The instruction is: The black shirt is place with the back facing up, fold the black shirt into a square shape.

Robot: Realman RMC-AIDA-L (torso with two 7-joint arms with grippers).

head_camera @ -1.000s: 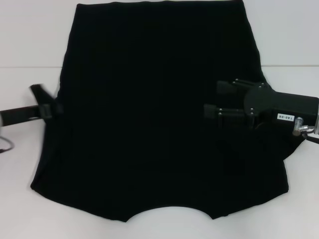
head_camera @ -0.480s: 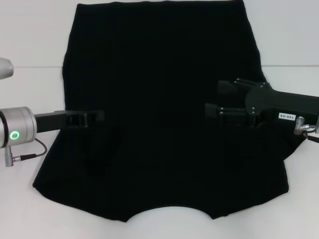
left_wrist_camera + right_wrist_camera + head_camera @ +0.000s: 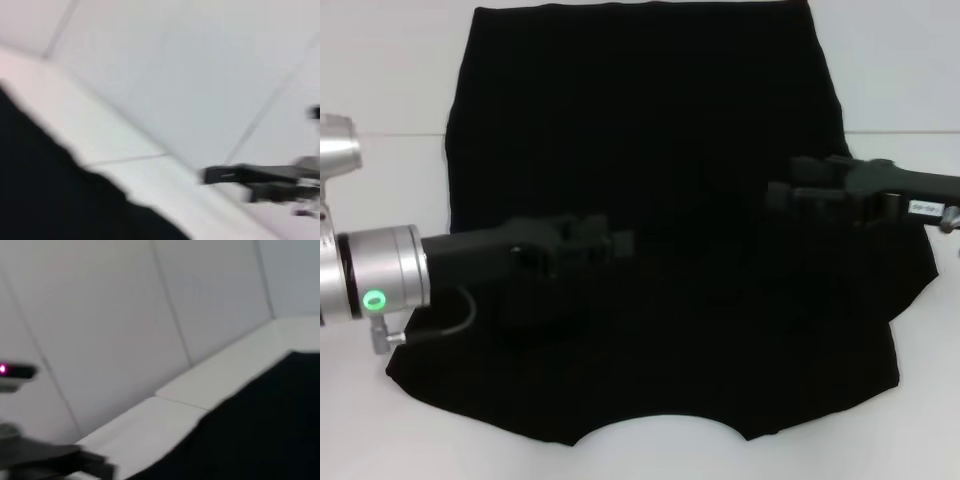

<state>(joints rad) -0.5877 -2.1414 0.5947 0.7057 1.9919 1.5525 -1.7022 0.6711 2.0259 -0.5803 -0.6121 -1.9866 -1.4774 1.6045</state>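
You see both grippers, left gripper (image 3: 610, 240) and right gripper (image 3: 782, 190), over the black shirt (image 3: 650, 120) mid-table (image 3: 380, 90); left jaws opening, right jaws open.

White table (image 3: 380, 420), with a white paneled wall (image 3: 200, 60) behind its far edge.

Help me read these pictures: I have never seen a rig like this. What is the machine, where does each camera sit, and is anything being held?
It is a robot with two arms. The wide picture comes from its head, looking down at a white table with a black shirt spread flat, neckline nearest the robot. The left claw and right claw reach in over the shirt from either side. Neither holds cloth. The other two pictures come from wrist cameras: each shows the shirt's edge, the table, the wall behind and the opposite arm.
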